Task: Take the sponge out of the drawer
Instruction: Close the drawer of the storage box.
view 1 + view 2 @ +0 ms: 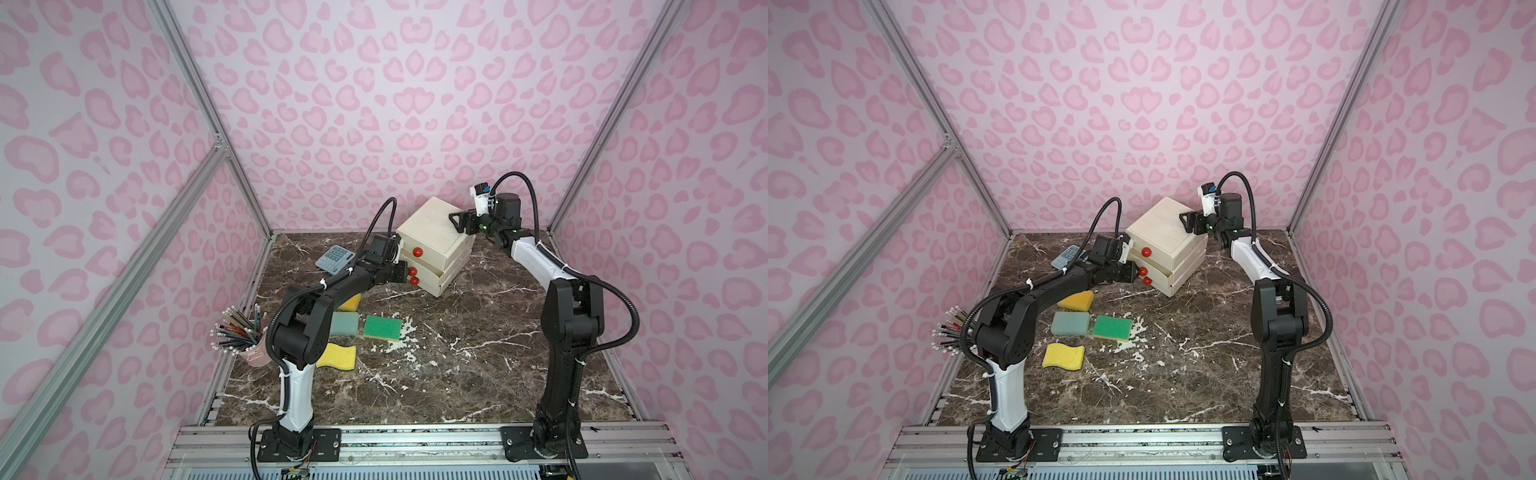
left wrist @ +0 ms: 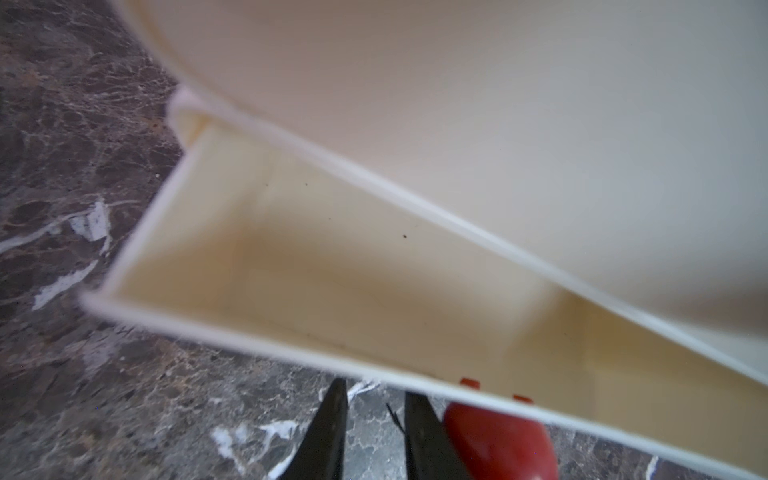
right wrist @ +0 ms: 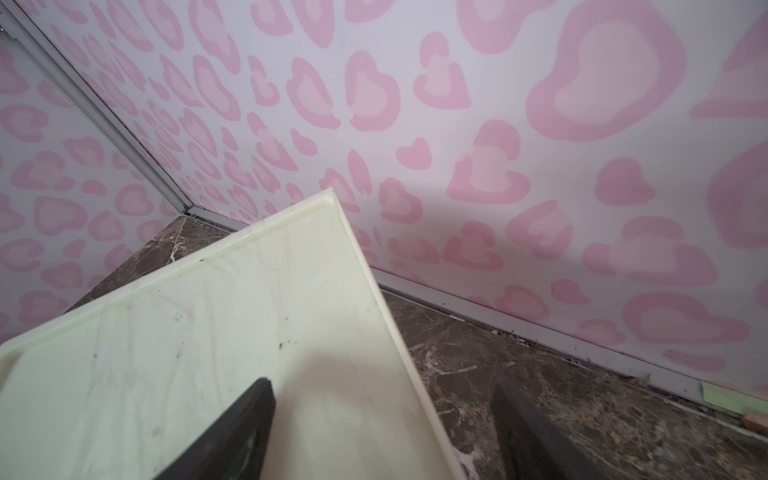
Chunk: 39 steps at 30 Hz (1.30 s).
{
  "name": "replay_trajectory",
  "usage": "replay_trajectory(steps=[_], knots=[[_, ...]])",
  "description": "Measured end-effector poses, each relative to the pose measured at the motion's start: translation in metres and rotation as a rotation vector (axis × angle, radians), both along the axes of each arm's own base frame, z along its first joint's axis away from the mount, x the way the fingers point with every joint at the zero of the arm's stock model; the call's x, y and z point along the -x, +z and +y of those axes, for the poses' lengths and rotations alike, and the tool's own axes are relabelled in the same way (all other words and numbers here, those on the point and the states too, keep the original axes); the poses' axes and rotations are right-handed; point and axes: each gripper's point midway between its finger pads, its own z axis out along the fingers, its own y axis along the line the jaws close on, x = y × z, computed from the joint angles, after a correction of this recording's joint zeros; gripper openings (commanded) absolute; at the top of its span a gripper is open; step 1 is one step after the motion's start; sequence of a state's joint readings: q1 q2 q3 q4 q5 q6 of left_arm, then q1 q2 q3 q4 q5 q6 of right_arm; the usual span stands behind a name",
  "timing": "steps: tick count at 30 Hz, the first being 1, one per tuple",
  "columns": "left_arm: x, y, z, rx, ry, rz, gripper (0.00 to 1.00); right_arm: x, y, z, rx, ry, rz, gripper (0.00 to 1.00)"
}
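A cream drawer unit (image 1: 432,232) (image 1: 1163,226) with three red knobs stands at the back of the table. Its middle drawer (image 1: 428,276) is pulled out a little. In the left wrist view the bared strip of that drawer (image 2: 332,270) looks bare, and no sponge shows in it. My left gripper (image 1: 405,272) (image 2: 375,388) is at the drawer front, slightly open with only table between its fingers. The red knob (image 2: 498,440) lies just outside one finger. My right gripper (image 1: 456,222) (image 3: 381,384) is open, straddling the unit's top right edge.
Several sponges lie on the table in front of the unit: green (image 1: 382,327), grey-blue (image 1: 345,323), orange-yellow (image 1: 351,303) and wavy yellow (image 1: 336,356). A grey calculator (image 1: 334,258) lies at the back left. A pink cup of pencils (image 1: 253,353) stands at the left edge.
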State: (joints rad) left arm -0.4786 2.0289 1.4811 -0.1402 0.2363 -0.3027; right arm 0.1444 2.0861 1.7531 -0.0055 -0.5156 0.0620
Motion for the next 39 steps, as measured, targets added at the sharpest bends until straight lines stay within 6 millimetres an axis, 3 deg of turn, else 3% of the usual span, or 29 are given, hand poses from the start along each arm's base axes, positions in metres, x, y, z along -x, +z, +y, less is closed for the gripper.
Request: replay_trajectory(steps=[11, 20, 30, 36, 39], knots=[[-0.013, 0.004, -0.025, 0.119, 0.028, -0.054, 0.27, 0.014, 0.002, -0.016, 0.044, -0.071, -0.011, 0.82], [-0.010, 0.000, -0.042, 0.099, 0.051, -0.076, 0.27, 0.022, 0.005, -0.027, 0.095, -0.107, -0.024, 0.82], [0.021, -0.006, -0.044, 0.063, 0.029, -0.074, 0.29, 0.041, 0.008, -0.041, 0.139, -0.167, -0.011, 0.83], [0.036, 0.018, -0.033, 0.114, 0.001, -0.103, 0.34, 0.052, 0.013, -0.044, 0.151, -0.197, -0.006, 0.85], [0.045, 0.016, -0.035, 0.131, -0.033, -0.094, 0.41, 0.057, 0.017, -0.046, 0.171, -0.230, -0.014, 0.86]])
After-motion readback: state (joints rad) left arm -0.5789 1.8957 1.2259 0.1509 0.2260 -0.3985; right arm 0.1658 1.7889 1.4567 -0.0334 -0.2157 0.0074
